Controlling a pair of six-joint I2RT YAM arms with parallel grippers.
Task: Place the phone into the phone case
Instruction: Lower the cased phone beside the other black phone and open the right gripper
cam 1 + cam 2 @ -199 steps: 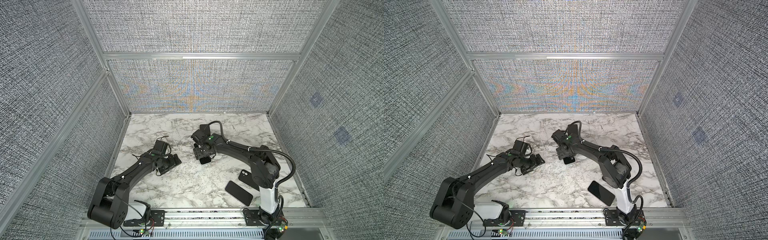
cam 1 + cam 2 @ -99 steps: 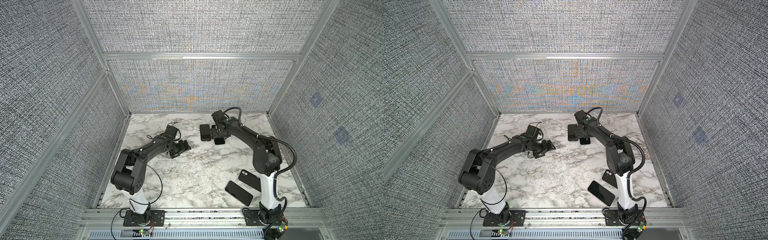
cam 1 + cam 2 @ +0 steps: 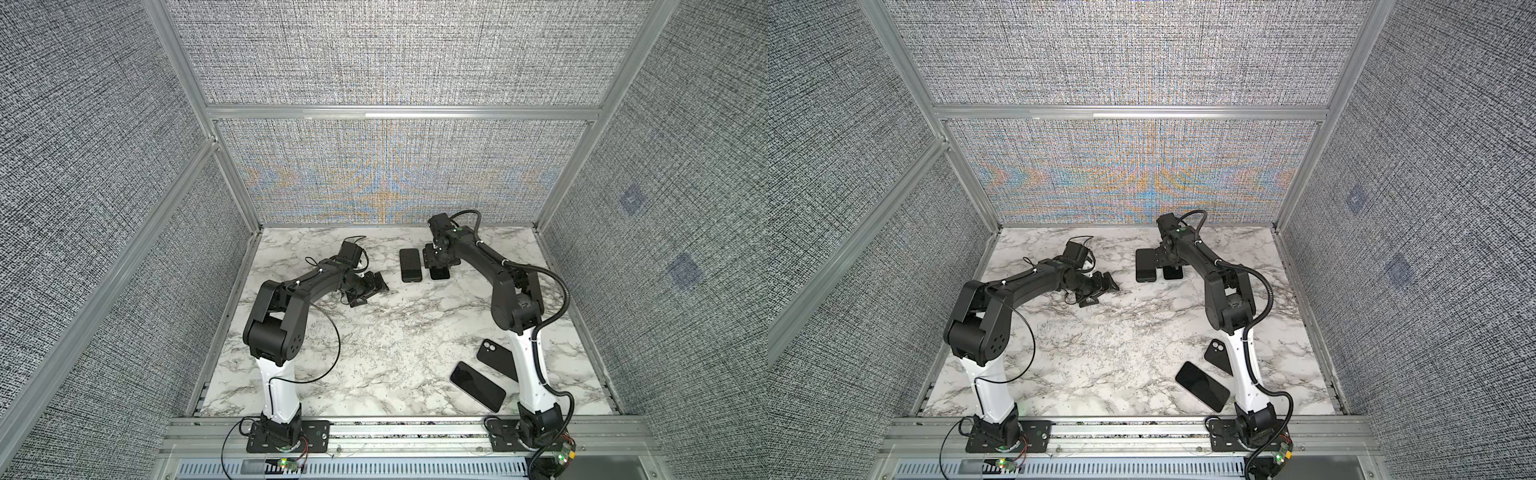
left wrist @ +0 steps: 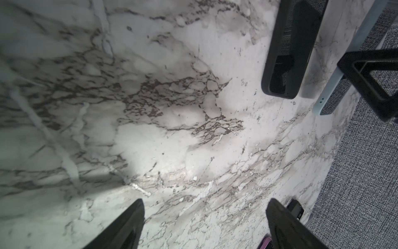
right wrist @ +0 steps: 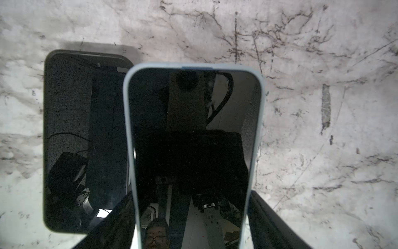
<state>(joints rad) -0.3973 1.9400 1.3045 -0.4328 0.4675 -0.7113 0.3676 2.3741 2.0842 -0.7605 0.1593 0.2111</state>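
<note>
Phone [image 5: 193, 129] clamped in right gripper [image 5: 191, 204], just right of another phone; left gripper [image 4: 205, 204] wide, empty. Insertion pending: next, release it beside the other phone.

I'm looking into a lab test cell: grey fabric panels [image 3: 374, 62] in an aluminium frame [image 3: 399, 112] wall in a marble-print table [image 3: 395, 332], and my left arm [image 3: 299, 286] and right arm [image 3: 494, 270] are bolted to a slotted rail [image 3: 415, 430] at its front edge.

Blue-rimmed phone [image 5: 193, 140] beside black-rimmed phone
</note>
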